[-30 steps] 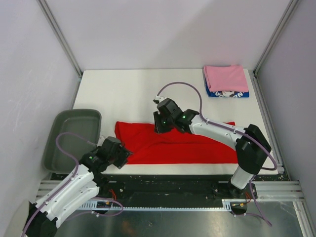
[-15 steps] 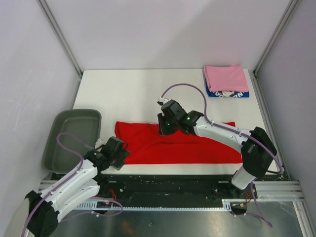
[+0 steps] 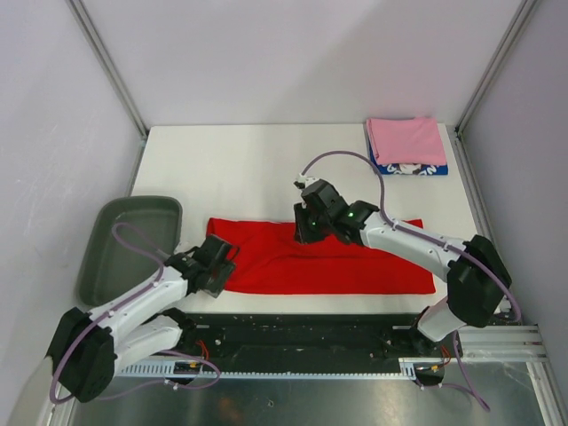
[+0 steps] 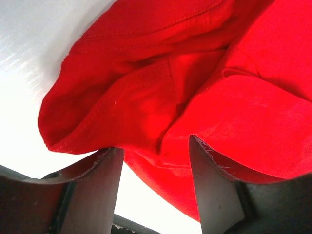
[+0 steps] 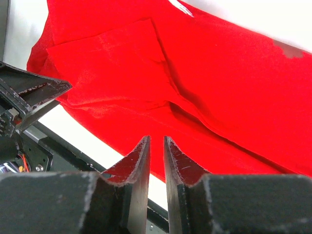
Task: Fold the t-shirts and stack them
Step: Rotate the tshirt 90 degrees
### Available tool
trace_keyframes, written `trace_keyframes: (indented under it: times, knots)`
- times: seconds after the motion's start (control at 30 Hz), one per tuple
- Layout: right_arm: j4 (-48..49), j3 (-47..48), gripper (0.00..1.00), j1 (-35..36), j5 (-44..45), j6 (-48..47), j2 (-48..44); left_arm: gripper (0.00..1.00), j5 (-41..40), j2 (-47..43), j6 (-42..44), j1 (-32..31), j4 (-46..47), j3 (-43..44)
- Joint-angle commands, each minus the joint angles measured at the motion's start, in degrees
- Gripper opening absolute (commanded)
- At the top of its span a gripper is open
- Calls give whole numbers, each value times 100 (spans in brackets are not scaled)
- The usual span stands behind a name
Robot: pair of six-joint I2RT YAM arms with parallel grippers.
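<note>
Top external view: the white counter (image 3: 231, 169) carries the red t-shirt (image 3: 355, 266), spread as a long band along its near edge. The grey-green tray (image 3: 133, 202) sits off the left side. At the far right corner the pink t-shirt (image 3: 406, 139) lies folded on the blue t-shirt (image 3: 408, 168), well apart from the red one.

The left tool (image 3: 224, 264) is at the shirt's rumpled left end, jaws wide apart and gripping nothing. The right tool (image 3: 306, 233) is well above the shirt, jaws nearly together and empty.

Risks, as I judge them: the left end is bunched in several layers, so a bite there could catch too many and drag the fold crooked. The hem also lies close to the counter's lip and could slide off if tugged.
</note>
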Motion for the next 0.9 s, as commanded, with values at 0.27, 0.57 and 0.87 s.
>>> trace_keyframes:
  times: [0.27,0.57,0.87]
  knots:
    - [11,-273,21,-409,-45,33,-747,57,-450,884,328,123,447,325]
    - [-36,-390,21,-779,-163,2,-1061,53,-403,2256,2273,954,959,1600]
    - [-134,-458,21,-1286,-322,-92,-1355,52,-135,4838,4327,1802,1048,4406]
